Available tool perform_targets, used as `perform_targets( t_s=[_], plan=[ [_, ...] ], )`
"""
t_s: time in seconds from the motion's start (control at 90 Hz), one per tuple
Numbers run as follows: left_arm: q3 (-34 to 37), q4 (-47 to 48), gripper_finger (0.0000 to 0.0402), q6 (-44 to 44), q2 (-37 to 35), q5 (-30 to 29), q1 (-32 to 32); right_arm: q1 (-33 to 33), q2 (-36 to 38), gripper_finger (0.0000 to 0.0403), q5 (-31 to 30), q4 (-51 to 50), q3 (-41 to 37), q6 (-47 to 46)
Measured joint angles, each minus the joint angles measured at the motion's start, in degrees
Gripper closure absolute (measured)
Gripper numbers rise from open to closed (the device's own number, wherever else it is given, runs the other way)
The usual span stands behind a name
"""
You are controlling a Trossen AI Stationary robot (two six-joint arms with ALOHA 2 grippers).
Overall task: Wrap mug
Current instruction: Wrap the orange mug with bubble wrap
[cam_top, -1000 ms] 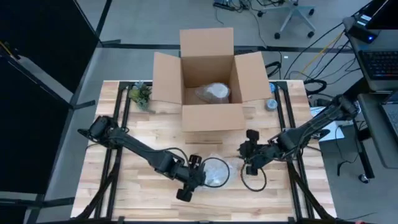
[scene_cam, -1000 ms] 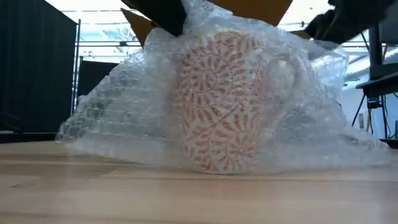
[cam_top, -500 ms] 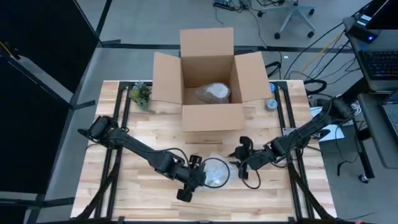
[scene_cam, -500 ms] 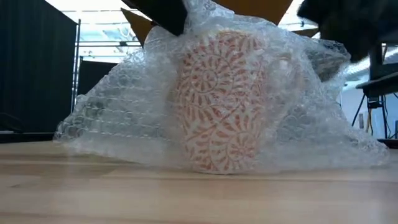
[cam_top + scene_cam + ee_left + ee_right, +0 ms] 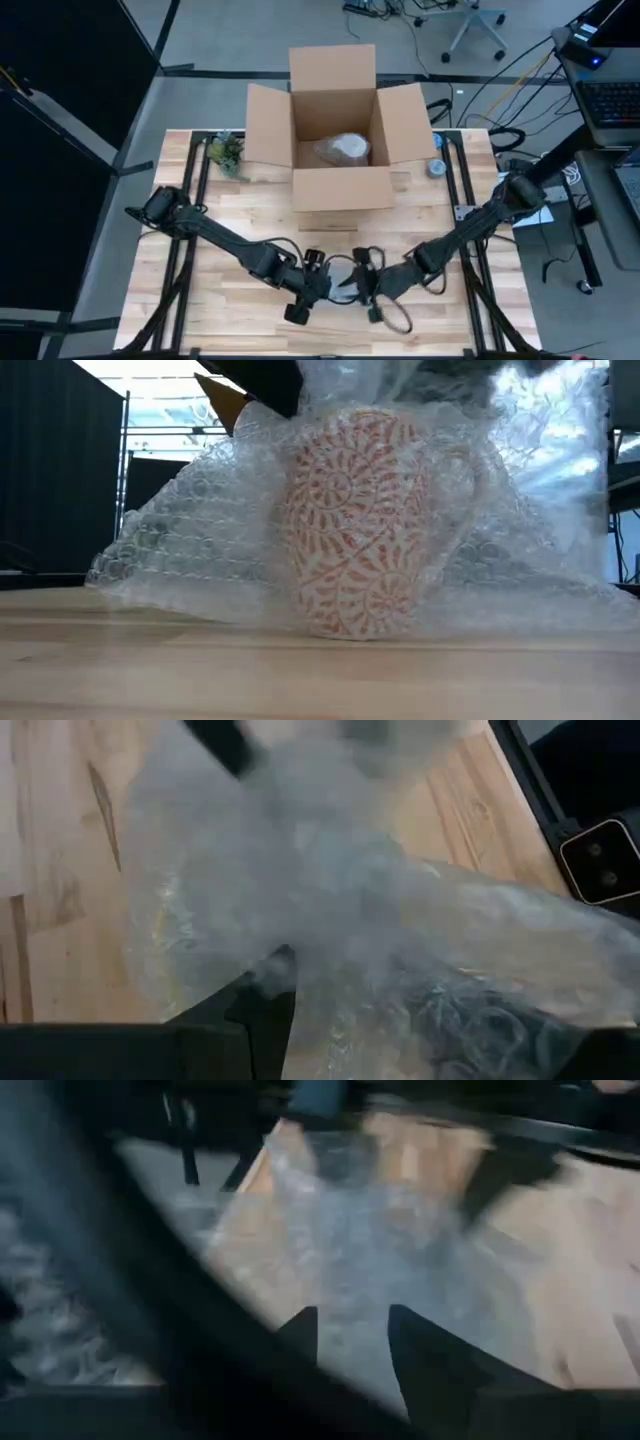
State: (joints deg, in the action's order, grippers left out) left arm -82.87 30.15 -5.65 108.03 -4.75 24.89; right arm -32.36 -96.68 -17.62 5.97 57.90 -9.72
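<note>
A patterned mug stands upright under bubble wrap near the desk's 6 o'clock edge. The left end effector grips the wrap at the mug's 9 o'clock; whether the right end effector, at 3 o'clock, grips cannot be told.

A light butcher-block wooden table carries, at twelve o'clock, an open brown cardboard box. A small green plant sits at ten o'clock. At six o'clock an orange-patterned white mug stands upright on a clear bubble-wrap sheet.
</note>
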Motion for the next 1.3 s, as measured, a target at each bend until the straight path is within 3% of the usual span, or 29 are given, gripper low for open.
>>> perform_targets(
  t_s=[0.278, 0.8, 1.3],
  plan=[
    [0.0, -0.1, 0.024, 0.0, -0.02, 0.0, -0.07, -0.39, -8.81, 0.0291, -0.88, -22.34, 14.68, 0.09],
    [-3.91, 5.99, 0.024, 0.06, -2.4, -0.15, 0.51, 0.46, -11.5, 0.0291, -0.86, -22.59, 15.01, -3.12],
    [-3.66, 7.55, 0.024, 6.22, -4.64, -12.51, 7.04, 0.81, -11.63, 0.0291, -0.49, -21.12, 14.83, -3.09]
  ],
)
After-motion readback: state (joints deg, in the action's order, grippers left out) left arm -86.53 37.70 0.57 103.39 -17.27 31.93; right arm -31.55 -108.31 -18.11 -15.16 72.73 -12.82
